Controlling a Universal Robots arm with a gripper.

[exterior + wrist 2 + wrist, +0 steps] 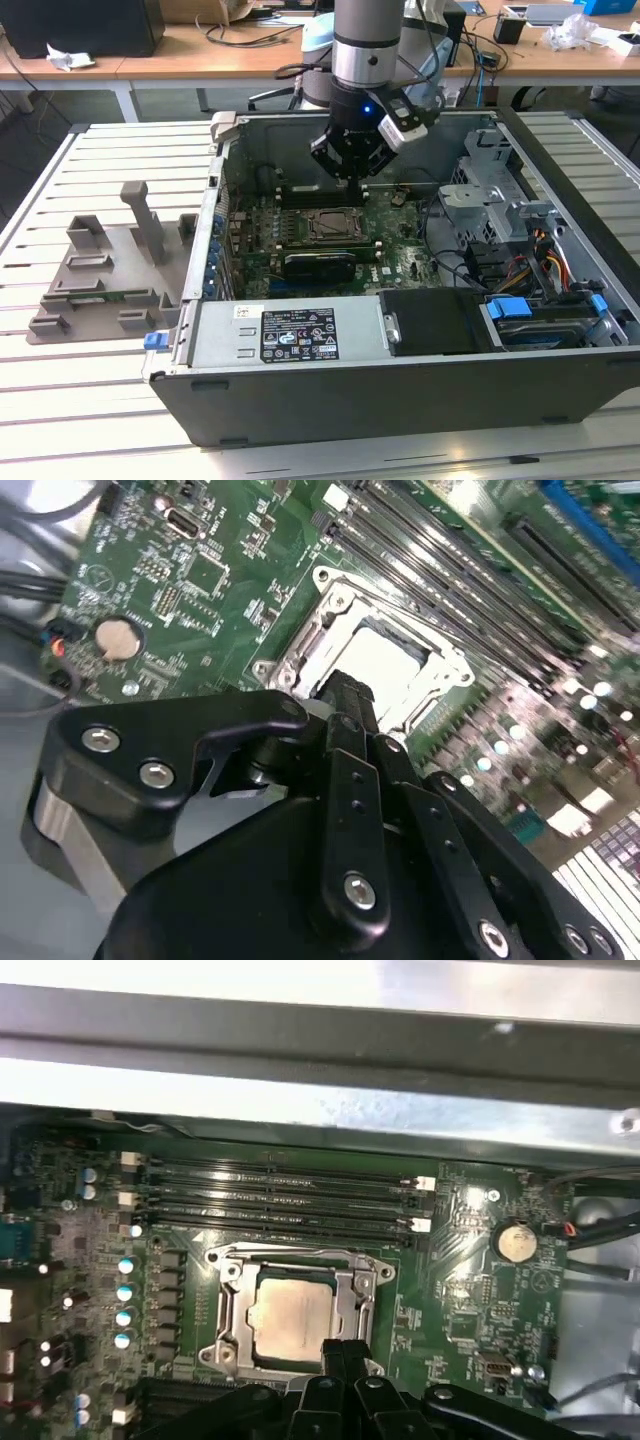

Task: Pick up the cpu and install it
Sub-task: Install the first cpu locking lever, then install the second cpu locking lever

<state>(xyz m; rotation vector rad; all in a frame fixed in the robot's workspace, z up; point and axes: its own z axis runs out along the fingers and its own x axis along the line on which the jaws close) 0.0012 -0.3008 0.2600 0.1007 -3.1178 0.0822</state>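
Item: cpu [292, 1318], seated within the socket frame [225, 1305] on the motherboard [470, 1290]; placement judged done. Pincer [345, 1352] is seen drawn narrow, nothing held, poised just above the socket edge. Securing, if required, is left.

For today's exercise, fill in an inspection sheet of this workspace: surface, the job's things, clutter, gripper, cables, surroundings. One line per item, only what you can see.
Surface: pale slatted table carrying an open computer case.
Job's things: cpu lies in the motherboard socket, inside its metal frame; green motherboard around it.
Clutter: grey fixture tray on the table at the exterior view's left of the case.
Gripper: gripper hangs above the socket area, fingers drawn together, holding nothing.
Cables: coloured wire bundle by the drive bays; black cables on the desk behind.
Surroundings: wooden desk behind the table.
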